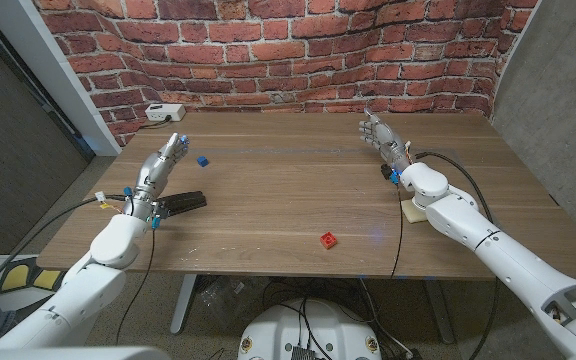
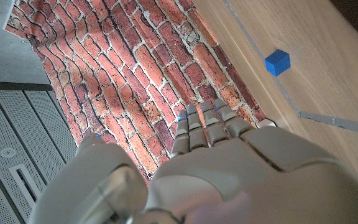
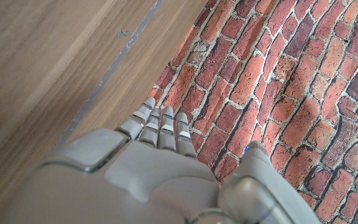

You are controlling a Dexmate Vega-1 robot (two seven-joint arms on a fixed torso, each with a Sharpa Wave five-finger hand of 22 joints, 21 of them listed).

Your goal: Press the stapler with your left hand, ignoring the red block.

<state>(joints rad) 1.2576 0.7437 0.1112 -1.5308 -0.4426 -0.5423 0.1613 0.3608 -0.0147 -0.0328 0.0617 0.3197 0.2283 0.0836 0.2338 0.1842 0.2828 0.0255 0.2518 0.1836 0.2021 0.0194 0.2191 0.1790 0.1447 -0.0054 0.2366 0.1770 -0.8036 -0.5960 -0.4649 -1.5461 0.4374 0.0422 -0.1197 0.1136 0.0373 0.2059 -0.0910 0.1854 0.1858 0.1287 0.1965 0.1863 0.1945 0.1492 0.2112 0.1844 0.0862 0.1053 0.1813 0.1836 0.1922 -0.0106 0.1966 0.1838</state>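
My left hand [image 1: 168, 156] has its fingers [image 2: 205, 123] stretched out straight and side by side, gripping nothing — they point toward the brick wall [image 1: 268, 50] at the far side of the wooden table [image 1: 288, 200]. Just off those fingertips, slightly toward the table's middle, I see a small blue block [image 1: 201, 159] sitting on the wood, apart from the hand. The stapler [image 1: 180, 203] is not ahead of the fingers at all: it lies back by my left wrist, dark and low on the table, just beside the forearm on its inner side. I cannot tell whether the arm touches it.

My right hand [image 1: 378, 132] is likewise extended, its fingers [image 3: 159, 124] straight and close together, holding nothing, aimed at the wall. Behind it, by the right forearm, a pale flat piece [image 1: 414, 211] lies on the table.

The red block [image 1: 329, 240] sits near the table's front edge — well behind both sets of fingertips, between the two arms and nearer my right. Beyond the left fingertips, at the far corner against the wall, rests a white box [image 1: 163, 113].
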